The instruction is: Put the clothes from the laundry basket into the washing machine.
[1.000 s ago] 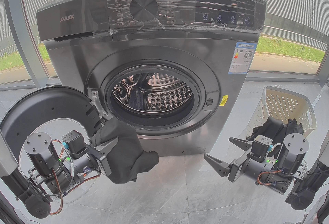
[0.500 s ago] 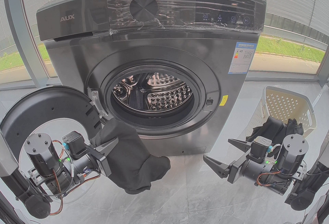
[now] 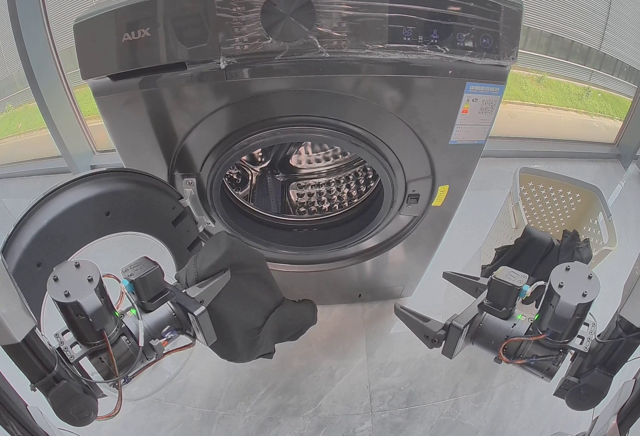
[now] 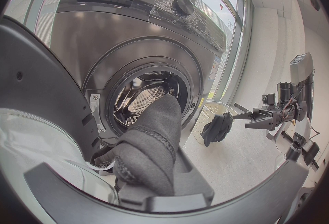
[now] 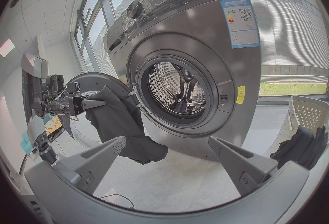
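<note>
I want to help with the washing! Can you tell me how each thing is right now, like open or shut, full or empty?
Round dark washing machine door: swung open.
Shiny metal drum: no clothes visible inside.
Left gripper: shut on black cloth garment, which hangs outside the drum.
Right gripper: open, empty.
White plastic laundry basket: holds dark clothes.

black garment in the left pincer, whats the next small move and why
Probably raise the left pincer and carry it toward the drum opening. It grips the black garment below and left of that opening, the cloth hanging toward the floor. The door is swung open and the drum looks empty, so lifting first should let the cloth clear the lower rim.
</note>
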{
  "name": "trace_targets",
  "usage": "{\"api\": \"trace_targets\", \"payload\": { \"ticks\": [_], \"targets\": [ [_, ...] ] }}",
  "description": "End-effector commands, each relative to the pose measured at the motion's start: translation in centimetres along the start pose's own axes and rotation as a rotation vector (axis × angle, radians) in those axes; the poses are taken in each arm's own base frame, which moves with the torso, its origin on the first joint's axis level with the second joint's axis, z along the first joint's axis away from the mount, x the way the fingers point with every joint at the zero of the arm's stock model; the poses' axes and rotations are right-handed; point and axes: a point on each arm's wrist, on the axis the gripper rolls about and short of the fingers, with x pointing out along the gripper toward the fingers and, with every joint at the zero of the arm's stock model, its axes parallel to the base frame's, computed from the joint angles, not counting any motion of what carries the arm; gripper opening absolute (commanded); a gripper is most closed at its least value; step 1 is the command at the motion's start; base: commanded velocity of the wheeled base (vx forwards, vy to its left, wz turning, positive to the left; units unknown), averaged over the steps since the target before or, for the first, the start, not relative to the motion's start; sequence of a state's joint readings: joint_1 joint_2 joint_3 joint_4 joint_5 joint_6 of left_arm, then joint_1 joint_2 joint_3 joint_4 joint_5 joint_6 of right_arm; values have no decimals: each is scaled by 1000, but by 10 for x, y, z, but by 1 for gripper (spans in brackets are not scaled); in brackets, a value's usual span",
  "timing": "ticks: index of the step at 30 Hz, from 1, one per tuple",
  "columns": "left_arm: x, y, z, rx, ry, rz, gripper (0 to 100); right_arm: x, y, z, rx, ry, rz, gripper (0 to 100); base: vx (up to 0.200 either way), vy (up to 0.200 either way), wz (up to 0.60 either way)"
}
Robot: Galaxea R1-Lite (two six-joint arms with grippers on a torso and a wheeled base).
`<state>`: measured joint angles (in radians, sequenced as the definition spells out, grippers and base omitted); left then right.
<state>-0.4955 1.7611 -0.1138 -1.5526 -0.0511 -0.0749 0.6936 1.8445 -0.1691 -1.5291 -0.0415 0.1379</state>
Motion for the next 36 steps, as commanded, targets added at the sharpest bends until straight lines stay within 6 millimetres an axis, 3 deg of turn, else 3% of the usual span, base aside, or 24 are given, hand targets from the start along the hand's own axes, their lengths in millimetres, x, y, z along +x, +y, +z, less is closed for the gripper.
{"api": "trace_targets", "payload": {
  "ticks": [1, 36],
  "targets": [
    [-1, -2, -1, 0, 7, -8, 0, 0, 0, -1, 0, 4, 1, 100, 0, 0, 0],
    [-4, -9, -6, 7, 30, -39, 0, 0, 2, -2, 0, 10, 6, 100, 0, 0, 0]
  ]
}}
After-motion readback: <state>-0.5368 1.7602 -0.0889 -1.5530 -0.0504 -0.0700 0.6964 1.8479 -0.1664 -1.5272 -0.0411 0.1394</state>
